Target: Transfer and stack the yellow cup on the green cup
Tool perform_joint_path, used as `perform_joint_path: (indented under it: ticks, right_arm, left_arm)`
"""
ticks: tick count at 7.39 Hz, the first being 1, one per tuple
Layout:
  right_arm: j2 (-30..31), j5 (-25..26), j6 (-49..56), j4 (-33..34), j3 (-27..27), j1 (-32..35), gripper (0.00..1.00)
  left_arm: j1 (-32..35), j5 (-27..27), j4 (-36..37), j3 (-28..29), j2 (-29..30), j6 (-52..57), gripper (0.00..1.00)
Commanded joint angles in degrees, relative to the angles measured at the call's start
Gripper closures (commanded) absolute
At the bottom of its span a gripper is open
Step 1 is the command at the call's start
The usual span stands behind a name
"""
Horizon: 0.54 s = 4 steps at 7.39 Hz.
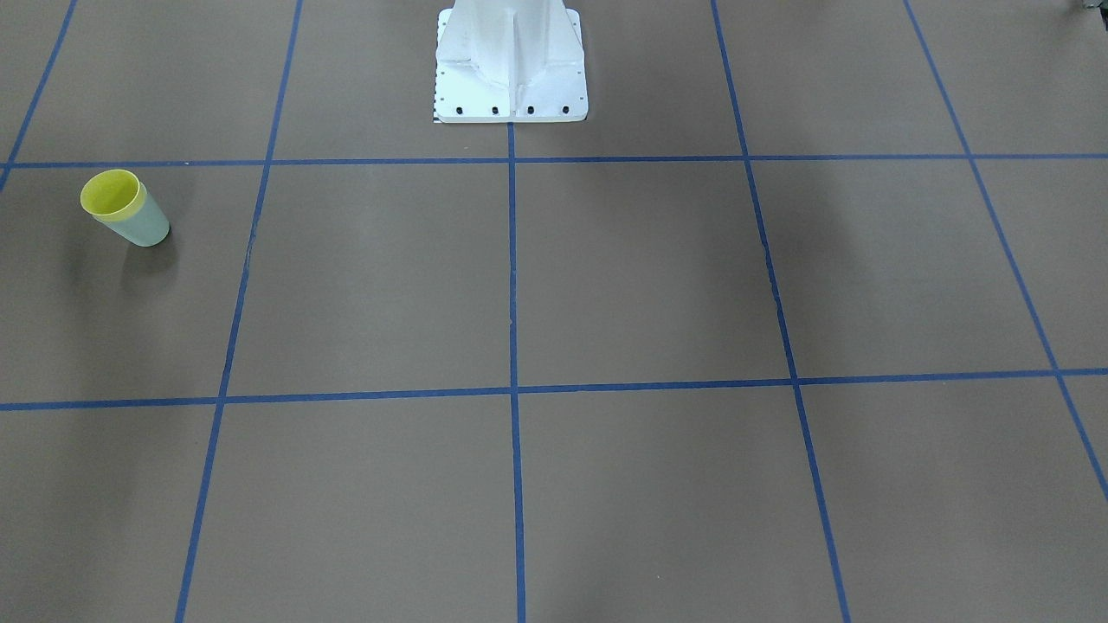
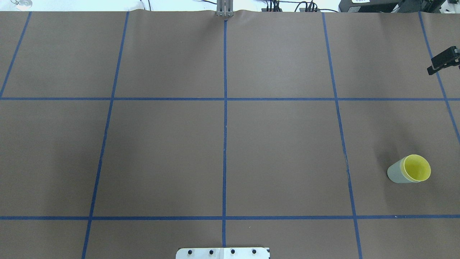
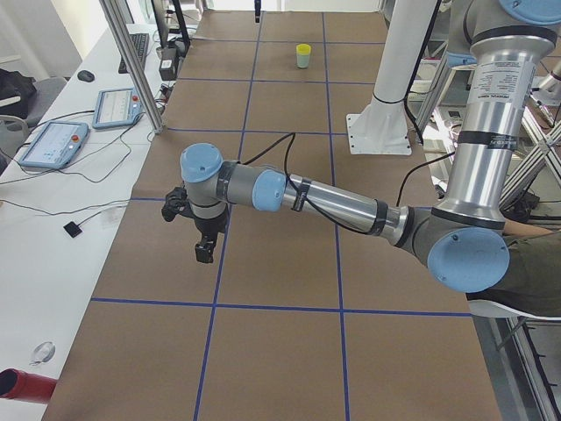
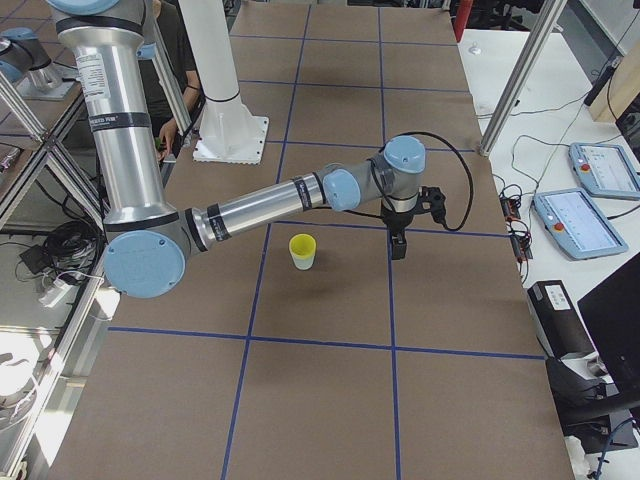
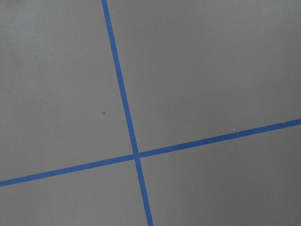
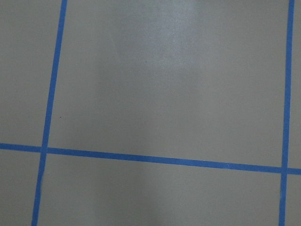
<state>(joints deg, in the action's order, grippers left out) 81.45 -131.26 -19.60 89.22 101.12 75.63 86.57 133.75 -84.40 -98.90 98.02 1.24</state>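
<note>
- Worktop (image 2: 161,151): a brown sheet gridded in blue tape.
- Left arm (image 3: 337,203): stretched high above the worktop. My left claw (image 3: 204,254) points down over a tape line with nothing seen in it. Its fingers stand wide apart. The cups lie well apart from it, at about one o'clock in the left-end view.
- Right arm (image 4: 260,208): my right claw (image 4: 398,245) hangs at three o'clock of the cups in the right-end view, near but not touching. Its fingers are fully open.
- Green cup (image 2: 394,174): judged light, thin-walled and slippery, likely to slide if nudged. It is a pale mint tumbler, tapered and plain, standing upright at about three o'clock of the worktop's centre in the overhead view.
- Yellow cup (image 2: 417,168): judged equally light, and it would flex under a hard squeeze. Any regrip should pinch the rim wall, one finger inside and one outside. It is bright yellow and seated inside the green cup, with only its rim band and interior showing. The stack appears complete.
</note>
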Motion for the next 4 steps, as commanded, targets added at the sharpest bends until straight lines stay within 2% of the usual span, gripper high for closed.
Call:
perform_joint_path:
  ticks: [1,3,4]
  right_arm:
    - [0.3,-1.3,-0.5,-0.2,0.0,0.0,0.0]
    - [0.5,-2.9,-0.5,-0.2,0.0,1.0,0.0]
    - [0.7,-1.9,-0.5,-0.3,0.7,1.0,0.0]
  left_arm:
    - [0.4,0.7,1.6,-1.5,0.0,-0.1,0.0]
    - [0.2,0.5,1.4,-0.9,-0.1,-0.1,0.0]
    - [0.1,0.5,1.5,-0.7,0.0,-0.3,0.0]
